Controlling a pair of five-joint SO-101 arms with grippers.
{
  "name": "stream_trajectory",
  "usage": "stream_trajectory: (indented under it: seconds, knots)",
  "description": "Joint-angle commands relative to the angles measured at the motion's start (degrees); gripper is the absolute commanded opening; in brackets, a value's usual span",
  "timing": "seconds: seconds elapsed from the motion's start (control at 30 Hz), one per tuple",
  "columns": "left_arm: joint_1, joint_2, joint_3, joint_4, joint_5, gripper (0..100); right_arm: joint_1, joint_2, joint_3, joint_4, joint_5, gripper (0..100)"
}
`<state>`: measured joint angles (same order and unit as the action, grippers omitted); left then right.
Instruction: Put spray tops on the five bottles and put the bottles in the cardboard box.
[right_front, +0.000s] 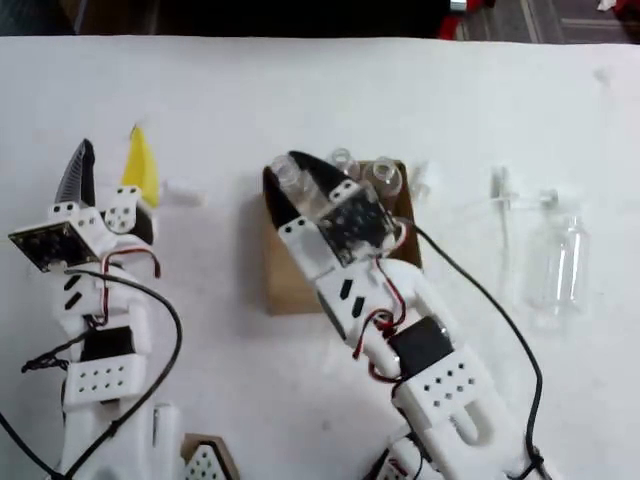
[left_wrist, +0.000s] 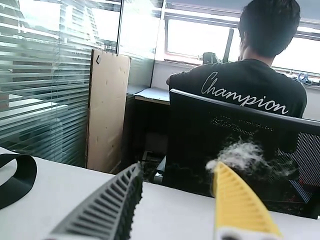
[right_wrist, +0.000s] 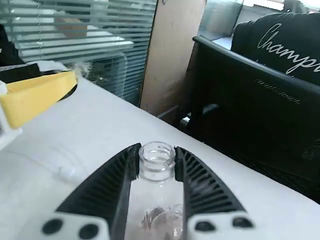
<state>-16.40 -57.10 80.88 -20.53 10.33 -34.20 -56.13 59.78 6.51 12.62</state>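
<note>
Jaws of the right gripper (right_wrist: 156, 152) pinch the neck of a topless clear bottle (right_wrist: 156, 170), holding it upright over the cardboard box (right_front: 285, 285) beside two bottles (right_front: 385, 175) standing there, probably for lowering in, while the left gripper (left_wrist: 176, 172) idles spread open.

Left gripper (left_wrist: 177, 170) fingers (left_wrist: 107, 207) apart; right gripper (right_wrist: 157, 150) clamping bottle (right_wrist: 156, 172).

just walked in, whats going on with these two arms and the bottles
The right end effector is shut on a clear bottle with no spray top on it, holding it over the cardboard box. Two open-necked bottles sit at the box's far side. A fourth bottle lies on the table to the right, near a loose spray top. The left end effector is open and holds nothing.
</note>
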Motion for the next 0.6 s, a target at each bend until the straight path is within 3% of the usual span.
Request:
stream_trajectory:
  seconds: [0.0, 0.13, 0.37, 0.57]
  knots:
    - [0.57, -0.84, -1.58, -0.88, 0.53, 21, 0.22, -1.63, 11.69, -17.54, -0.62, 1.6]
    - [0.57, -0.84, -1.58, -0.88, 0.53, 21, 0.22, -1.63, 18.99, -22.11, -1.32, 1.6]
    - [0.57, -1.01, -0.97, -1.23, 0.53, 21, 6.37, -1.10, 21.71, -21.32, -15.30, 1.6]
    - [0.57, -1.01, -0.97, -1.23, 0.53, 21, 6.11, -1.45, 26.20, -20.26, -16.53, 1.6]
